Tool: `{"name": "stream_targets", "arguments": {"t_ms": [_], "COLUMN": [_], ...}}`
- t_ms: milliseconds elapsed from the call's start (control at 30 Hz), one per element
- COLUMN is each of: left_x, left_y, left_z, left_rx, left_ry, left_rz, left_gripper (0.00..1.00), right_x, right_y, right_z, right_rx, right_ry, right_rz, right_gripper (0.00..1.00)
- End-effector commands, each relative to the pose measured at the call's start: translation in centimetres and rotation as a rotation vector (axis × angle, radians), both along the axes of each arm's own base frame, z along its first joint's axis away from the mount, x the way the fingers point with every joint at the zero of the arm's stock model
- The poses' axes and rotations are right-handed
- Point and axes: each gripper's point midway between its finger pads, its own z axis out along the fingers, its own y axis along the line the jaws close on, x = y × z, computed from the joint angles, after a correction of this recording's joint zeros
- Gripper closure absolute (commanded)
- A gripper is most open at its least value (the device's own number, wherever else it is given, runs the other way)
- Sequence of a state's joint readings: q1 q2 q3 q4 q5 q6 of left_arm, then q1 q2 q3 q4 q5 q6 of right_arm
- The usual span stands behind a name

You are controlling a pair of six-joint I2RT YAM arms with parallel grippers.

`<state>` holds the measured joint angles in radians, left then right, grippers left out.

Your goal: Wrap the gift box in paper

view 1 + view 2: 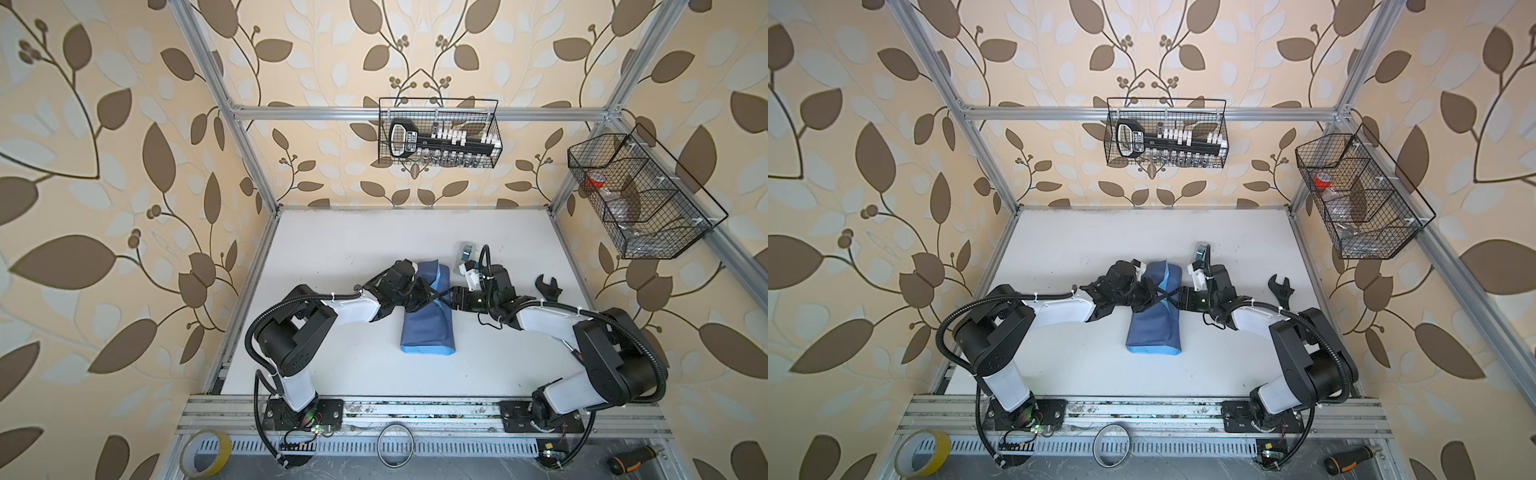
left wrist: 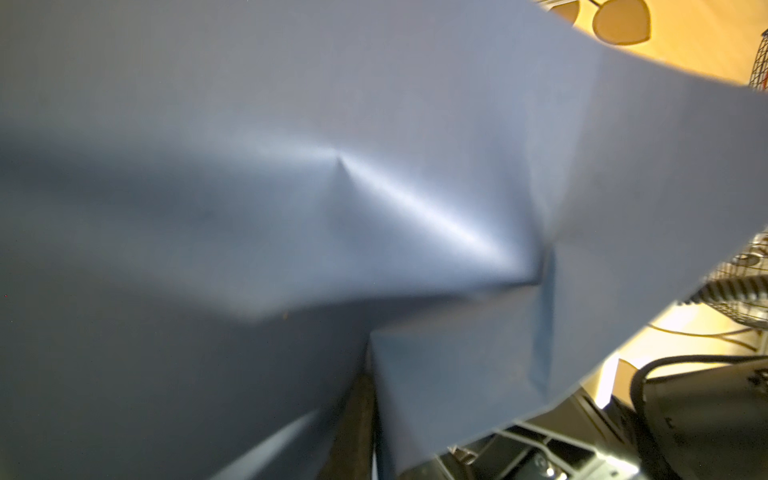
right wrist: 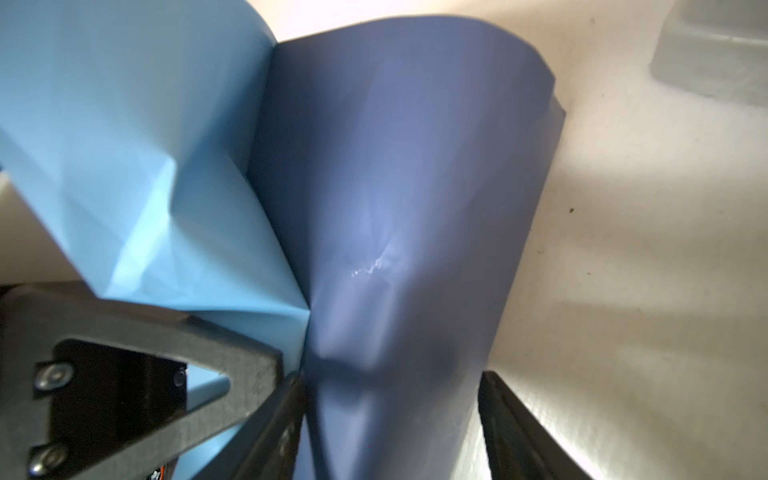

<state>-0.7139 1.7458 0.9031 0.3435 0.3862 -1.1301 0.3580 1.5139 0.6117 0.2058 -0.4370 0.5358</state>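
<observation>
Right gripper (image 3: 395, 432) stood with its jaws wide apart, astride a raised slate-blue fold of the paper (image 1: 428, 332) without clamping it. Left gripper (image 1: 429, 297) met it over the bundle, but paper covered its camera, so we could not tell its grip. We saw the paper folded up mid-table (image 1: 353, 249); the gift box was hidden from us.

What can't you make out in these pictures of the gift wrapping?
- gift box: hidden in every view under the folded paper.
- left end effector: grip hidden by paper in the left wrist view, dark clutter in both top views.
- side wire basket contents: too small behind mesh in both top views.
</observation>
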Motion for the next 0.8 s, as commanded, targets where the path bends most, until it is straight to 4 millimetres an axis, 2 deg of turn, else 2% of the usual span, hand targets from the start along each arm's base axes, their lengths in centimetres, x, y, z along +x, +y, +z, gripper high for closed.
{"name": "stream_targets", "arguments": {"t_ms": [0, 300, 433, 767], "left_x": [-2.0, -3.0, -3.4, -3.7], "left_y": [-0.9, 0.5, 1.3, 1.9], "left_z": [-1.3, -4.3, -5.5, -6.7], "left_rx": [-0.018, 0.037, 0.069, 0.096], "left_ry": [0.064, 0.105, 0.111, 0.122], "left_rz": [-0.068, -0.046, -0.036, -0.031], "left_gripper": [0.89, 0.88, 0.86, 0.82], "right_x": [-1.9, -1.0, -0.4, 1.0], "right_y": [-1.2, -1.1, -1.1, -1.4], "right_z": [-3.2, -1.4, 0.2, 4.0], "right_rx": [-0.106, -0.098, -0.085, -0.057], "right_ry": [0.108, 0.073, 0.041, -0.029], "right_rz": [-0.015, -0.021, -0.03, -0.051], "right_gripper": [0.33, 0.31, 0.3, 0.28]}}
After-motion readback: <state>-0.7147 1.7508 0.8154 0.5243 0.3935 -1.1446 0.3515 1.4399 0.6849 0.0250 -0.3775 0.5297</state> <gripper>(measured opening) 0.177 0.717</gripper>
